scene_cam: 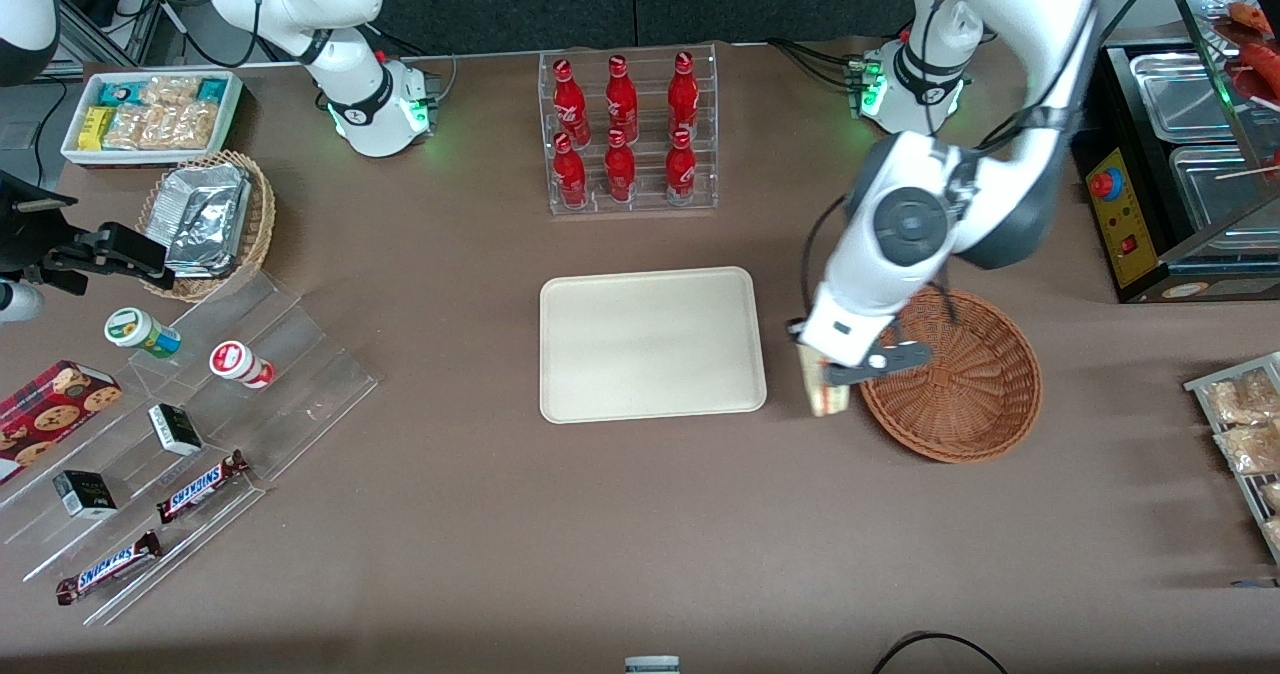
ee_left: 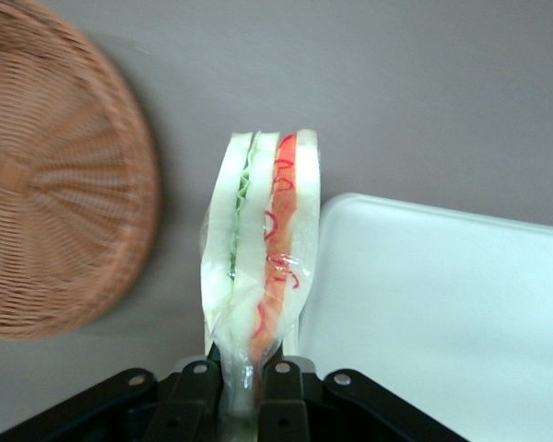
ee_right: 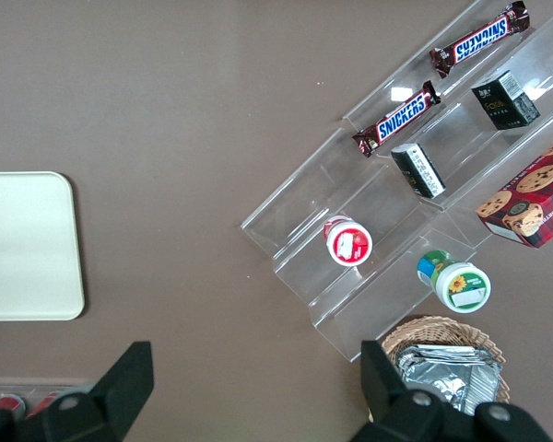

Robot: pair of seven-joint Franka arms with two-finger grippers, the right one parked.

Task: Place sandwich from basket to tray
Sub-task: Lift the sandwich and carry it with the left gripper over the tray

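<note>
My gripper (scene_cam: 830, 374) (ee_left: 241, 391) is shut on the sandwich (ee_left: 258, 249) (scene_cam: 822, 392), a wrapped wedge of pale bread with green and red-orange filling layers. It hangs above the table in the gap between the reddish-brown wicker basket (scene_cam: 960, 379) (ee_left: 55, 184) and the cream-white tray (scene_cam: 650, 342) (ee_left: 452, 313). The fingers pinch the wrapper's narrow end, and the wedge points away from the wrist. Nothing lies in the basket or on the tray.
A clear rack of red bottles (scene_cam: 628, 134) stands farther from the front camera than the tray. Clear stepped shelves with snacks (scene_cam: 150, 434) and a tan basket of foil packets (scene_cam: 210, 219) lie toward the parked arm's end. A black warmer box (scene_cam: 1190, 184) sits near the working arm.
</note>
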